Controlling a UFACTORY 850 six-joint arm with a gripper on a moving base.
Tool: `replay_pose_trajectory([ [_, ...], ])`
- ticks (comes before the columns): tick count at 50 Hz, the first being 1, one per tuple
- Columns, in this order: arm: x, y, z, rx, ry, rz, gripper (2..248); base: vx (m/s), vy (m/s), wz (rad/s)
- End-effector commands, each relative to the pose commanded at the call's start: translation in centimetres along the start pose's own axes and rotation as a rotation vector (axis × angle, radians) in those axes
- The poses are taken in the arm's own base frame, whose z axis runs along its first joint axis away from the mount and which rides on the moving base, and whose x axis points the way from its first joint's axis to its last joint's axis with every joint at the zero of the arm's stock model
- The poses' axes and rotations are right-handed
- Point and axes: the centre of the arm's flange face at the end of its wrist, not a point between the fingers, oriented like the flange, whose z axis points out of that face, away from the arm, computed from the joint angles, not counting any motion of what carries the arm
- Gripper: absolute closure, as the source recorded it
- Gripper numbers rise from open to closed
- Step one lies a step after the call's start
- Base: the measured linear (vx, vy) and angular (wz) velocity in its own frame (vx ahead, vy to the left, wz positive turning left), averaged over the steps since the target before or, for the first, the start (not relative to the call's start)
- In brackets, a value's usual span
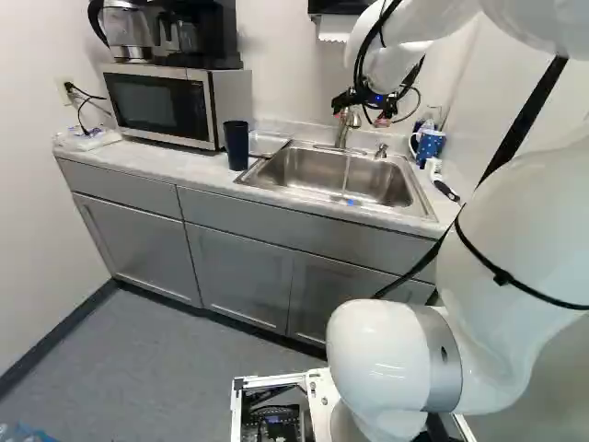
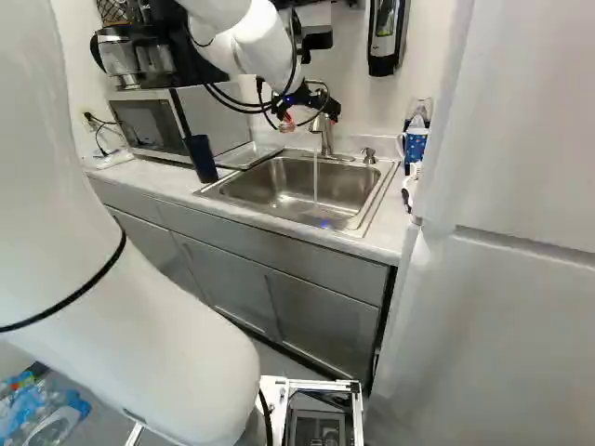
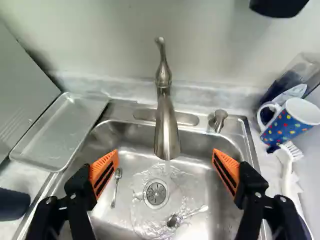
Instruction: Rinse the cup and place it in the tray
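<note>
Standing on the counter (image 1: 189, 167) near the tray (image 3: 60, 135), the dark cup (image 1: 236, 145) is probably light, stiff and slippery once wet; it is best clasped around its middle. The gripper (image 3: 165, 156) is spread over the sink (image 1: 304, 169), nothing grasped.

Bright, soft room light; I cannot place its source. Base views: pale glare on the white arm (image 1: 515, 230), a thin shadow under the microwave (image 1: 221, 106). Wrist view: I note glints in the steel sink (image 3: 112, 132), faint shading on the wall (image 3: 110, 45).
</note>
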Motion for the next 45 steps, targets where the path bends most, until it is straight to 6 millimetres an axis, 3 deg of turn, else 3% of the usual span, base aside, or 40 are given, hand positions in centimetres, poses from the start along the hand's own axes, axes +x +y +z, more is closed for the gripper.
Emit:
replay_pose_trajectory([
  [16, -1.5, 0.0, -0.1, 0.0, -0.168, 0.0, 3, 0.0, 0.0, 0.0],
  [45, -1.5, -0.1, -0.1, 0.002, -0.168, -0.002, 3, 0.0, 0.0, 0.0],
])
